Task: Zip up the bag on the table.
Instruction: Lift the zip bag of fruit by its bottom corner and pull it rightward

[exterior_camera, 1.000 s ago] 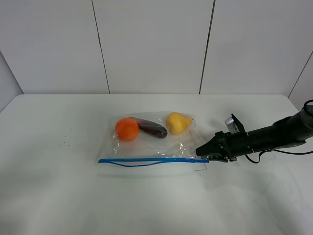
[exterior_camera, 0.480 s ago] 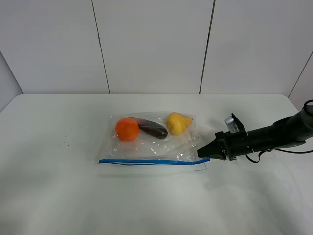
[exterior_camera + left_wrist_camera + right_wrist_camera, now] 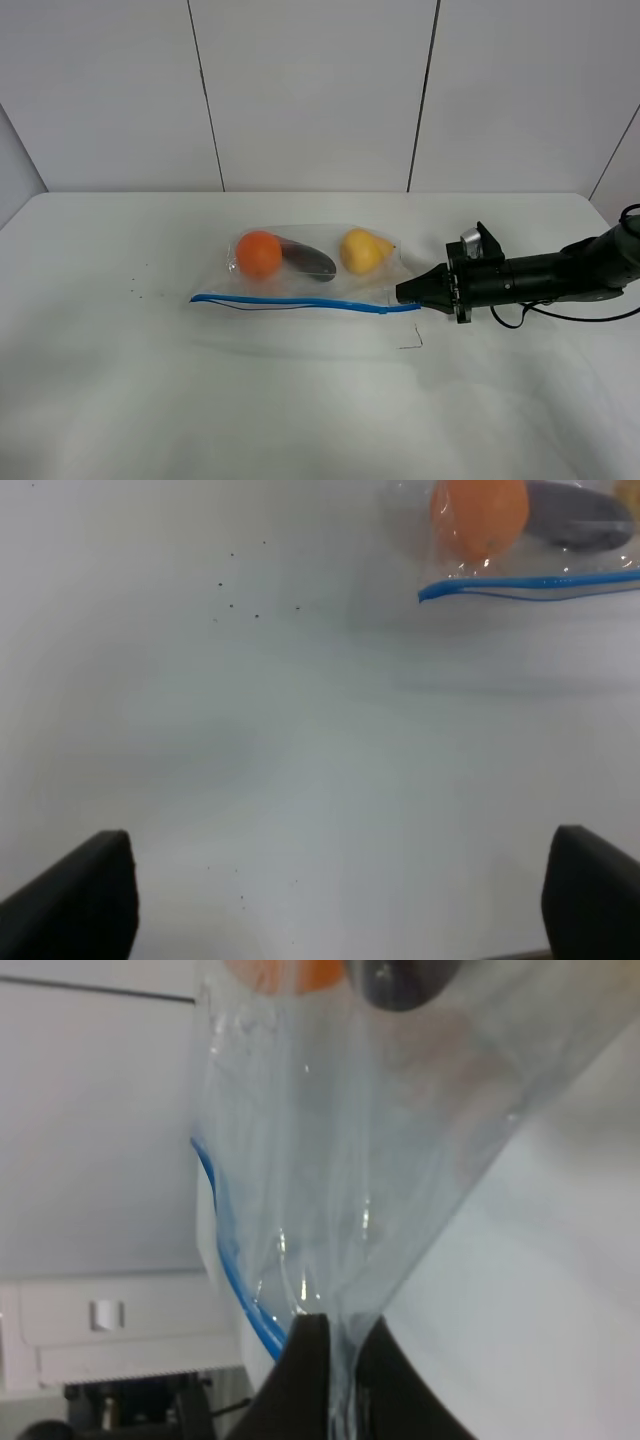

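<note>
Evidently the right gripper [image 3: 404,293] clamps the bag [image 3: 310,282] by a corner, anchoring the zipper strip [image 3: 300,301] running away from its jaws; the left gripper [image 3: 330,895] gapes wide.

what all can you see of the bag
The bag is clear, crinkly plastic with a blue zipper strip along its near edge. An orange toy, a dark one and a yellow one show through it. It lies on the white table; the right tool pinches the strip's right-end corner, holding that edge slightly up.
</note>
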Available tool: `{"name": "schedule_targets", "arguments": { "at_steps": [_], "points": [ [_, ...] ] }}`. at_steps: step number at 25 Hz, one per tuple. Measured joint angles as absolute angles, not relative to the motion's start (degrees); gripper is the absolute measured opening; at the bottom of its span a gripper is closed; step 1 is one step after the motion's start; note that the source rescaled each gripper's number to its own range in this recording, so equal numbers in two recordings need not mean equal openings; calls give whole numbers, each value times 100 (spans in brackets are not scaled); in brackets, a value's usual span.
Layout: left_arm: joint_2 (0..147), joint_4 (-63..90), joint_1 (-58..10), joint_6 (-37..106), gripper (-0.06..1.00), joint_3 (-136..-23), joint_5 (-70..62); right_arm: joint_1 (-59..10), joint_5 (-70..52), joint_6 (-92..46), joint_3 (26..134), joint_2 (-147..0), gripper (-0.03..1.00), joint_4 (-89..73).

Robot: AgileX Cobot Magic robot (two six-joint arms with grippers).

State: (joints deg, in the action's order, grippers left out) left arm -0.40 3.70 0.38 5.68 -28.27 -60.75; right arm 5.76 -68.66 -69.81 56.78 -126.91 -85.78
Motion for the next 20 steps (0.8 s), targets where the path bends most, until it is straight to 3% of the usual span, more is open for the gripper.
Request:
{"name": "schedule_targets", "arguments": {
  "at_steps": [20],
  "points": [
    [-40,370,38,568,100,-2827,-6075,489,-6873,-5901,5673,-11900,0,-9163]
  ]
}}
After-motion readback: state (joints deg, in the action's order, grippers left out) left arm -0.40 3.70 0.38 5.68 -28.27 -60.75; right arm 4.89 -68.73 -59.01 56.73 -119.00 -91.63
